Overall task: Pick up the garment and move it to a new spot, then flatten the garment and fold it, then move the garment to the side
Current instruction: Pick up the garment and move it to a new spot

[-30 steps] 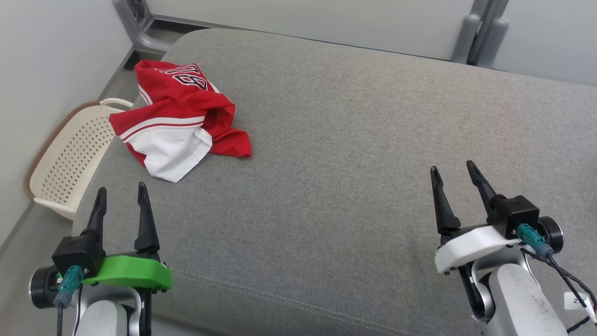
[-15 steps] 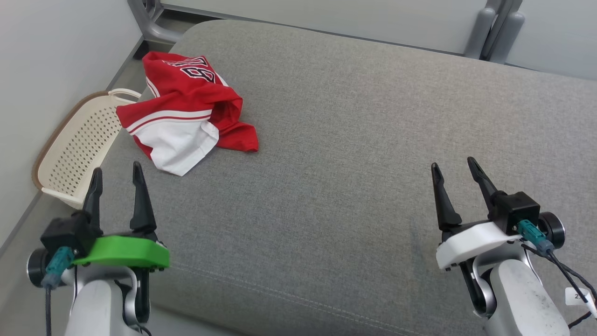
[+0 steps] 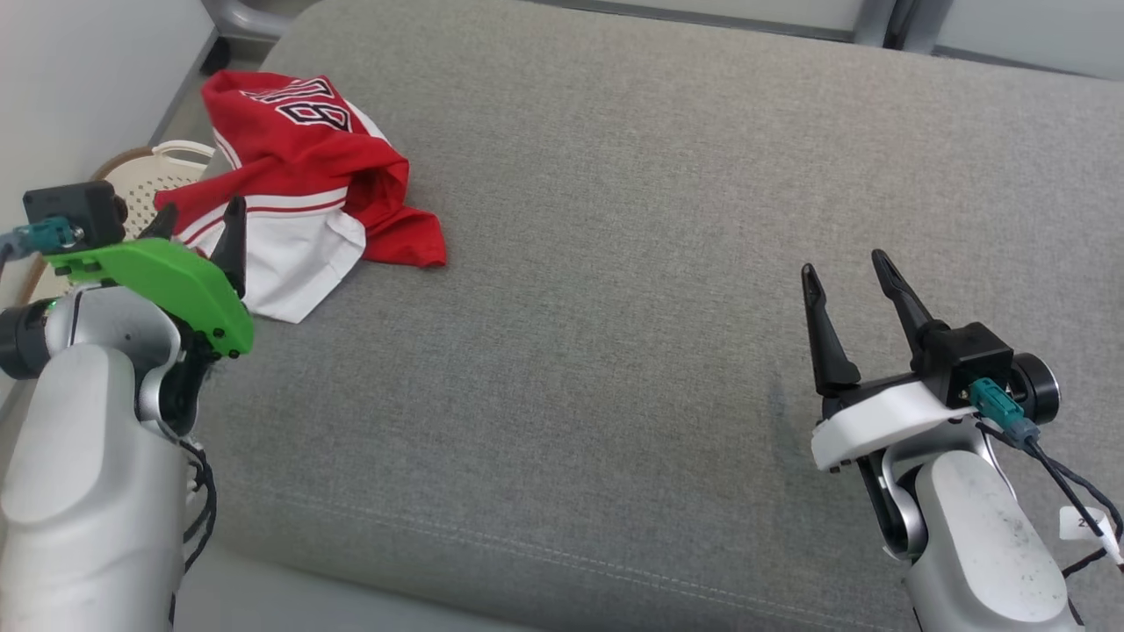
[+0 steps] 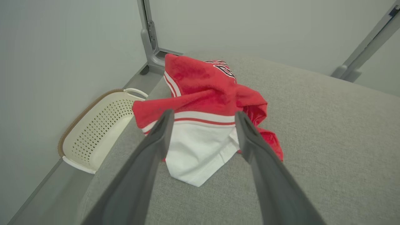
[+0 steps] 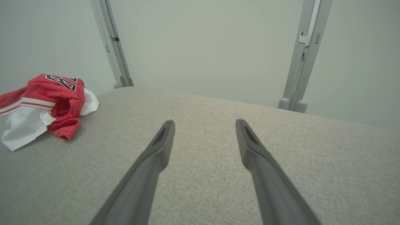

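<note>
A crumpled red and white jersey (image 3: 299,184) with black numbers lies on the far left of the grey cushion (image 3: 615,263). My left gripper (image 3: 200,212) is open, raised over the cushion's left edge just short of the jersey's white part (image 4: 200,150); its fingers frame the garment (image 4: 206,93) in the left wrist view without touching it. My right gripper (image 3: 843,272) stands open over the cushion's right side, empty. The right wrist view has the jersey (image 5: 47,100) far off to the left.
A cream perforated basket (image 4: 97,134) sits on the floor beside the cushion's left edge, against the pale wall. Grey metal posts (image 5: 300,62) rise behind the cushion. Bare grey fabric lies between the two grippers.
My left arm has reached forward toward the jersey. The head camera has tilted, shifting the whole scene. The right gripper holds about the same pose.
</note>
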Tool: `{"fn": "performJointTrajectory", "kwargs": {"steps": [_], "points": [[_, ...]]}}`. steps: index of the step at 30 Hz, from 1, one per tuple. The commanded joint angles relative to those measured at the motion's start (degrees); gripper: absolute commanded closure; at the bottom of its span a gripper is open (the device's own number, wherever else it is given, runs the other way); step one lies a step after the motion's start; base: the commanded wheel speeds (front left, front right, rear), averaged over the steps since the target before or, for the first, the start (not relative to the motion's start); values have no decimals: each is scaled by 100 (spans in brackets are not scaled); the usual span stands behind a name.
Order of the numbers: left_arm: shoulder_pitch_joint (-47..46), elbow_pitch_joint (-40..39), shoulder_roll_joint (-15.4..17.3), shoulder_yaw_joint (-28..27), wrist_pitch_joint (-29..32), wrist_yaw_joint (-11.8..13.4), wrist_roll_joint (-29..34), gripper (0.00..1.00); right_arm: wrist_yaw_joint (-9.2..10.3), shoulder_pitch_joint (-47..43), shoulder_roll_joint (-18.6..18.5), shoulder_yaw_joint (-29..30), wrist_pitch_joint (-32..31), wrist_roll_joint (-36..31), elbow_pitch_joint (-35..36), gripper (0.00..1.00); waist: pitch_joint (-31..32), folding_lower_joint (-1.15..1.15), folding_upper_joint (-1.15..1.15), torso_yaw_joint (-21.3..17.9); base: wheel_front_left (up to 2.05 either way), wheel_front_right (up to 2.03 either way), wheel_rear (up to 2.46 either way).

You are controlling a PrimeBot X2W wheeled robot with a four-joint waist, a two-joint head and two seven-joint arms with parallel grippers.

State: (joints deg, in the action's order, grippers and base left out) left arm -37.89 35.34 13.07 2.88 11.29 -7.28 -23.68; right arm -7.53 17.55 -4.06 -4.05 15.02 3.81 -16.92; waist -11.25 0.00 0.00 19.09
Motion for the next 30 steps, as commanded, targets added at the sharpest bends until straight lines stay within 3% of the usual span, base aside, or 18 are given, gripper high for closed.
{"fn": "performJointTrajectory", "kwargs": {"steps": [1,7,20,21,22,23,30], "points": [[-97,41,33,8,25,-14,-55,0,8,89,1,0,9,-25,22,0,-226,0,0,-225,0,0,0],[-672,1072,206,294,259,-22,-677,0,7,243,-5,-60,12,-70,61,0,-635,0,0,-548,0,0,0],[-1162,2535,768,555,-45,-23,-1483,0,8,555,6,-140,13,-138,121,0,-1233,0,0,-1054,0,0,0],[-1170,2594,759,589,-56,-24,-1508,19,8,561,7,-125,14,-137,112,0,-1237,0,0,-1068,0,0,0],[-1189,2639,772,607,-118,-24,-1530,78,8,562,10,-114,16,-135,115,0,-1240,0,0,-1076,0,0,0],[-1204,2696,811,623,-170,-24,-1544,100,8,557,11,-98,17,-138,113,0,-1243,0,0,-1081,0,0,0],[-1268,2888,947,778,-1003,-24,-1422,100,8,467,21,-26,22,-154,65,0,-1129,0,0,-1013,0,0,0]]}}
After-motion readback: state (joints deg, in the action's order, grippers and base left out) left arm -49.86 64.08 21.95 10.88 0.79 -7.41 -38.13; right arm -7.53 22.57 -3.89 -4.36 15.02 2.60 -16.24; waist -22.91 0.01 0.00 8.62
